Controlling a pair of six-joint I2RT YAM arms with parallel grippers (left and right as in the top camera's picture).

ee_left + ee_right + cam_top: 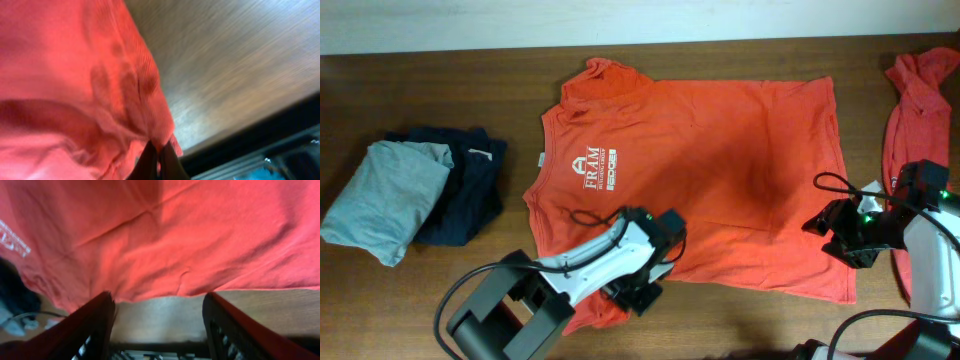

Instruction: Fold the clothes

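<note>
The 1st fold looks underway: the left gripper (158, 151) pinches the near edge of the T-shirt (720, 160), while the right gripper (157, 311) gapes empty and should grab the hem.

I seem to be working at a robotics lab bench, not in a home. There is a bare dark wooden table (380, 300) against a plain pale wall (620, 20). Black cable (448, 305) loops behind my left gripper (638, 297), and folded garments (410, 195) sit well off to its left.
</note>
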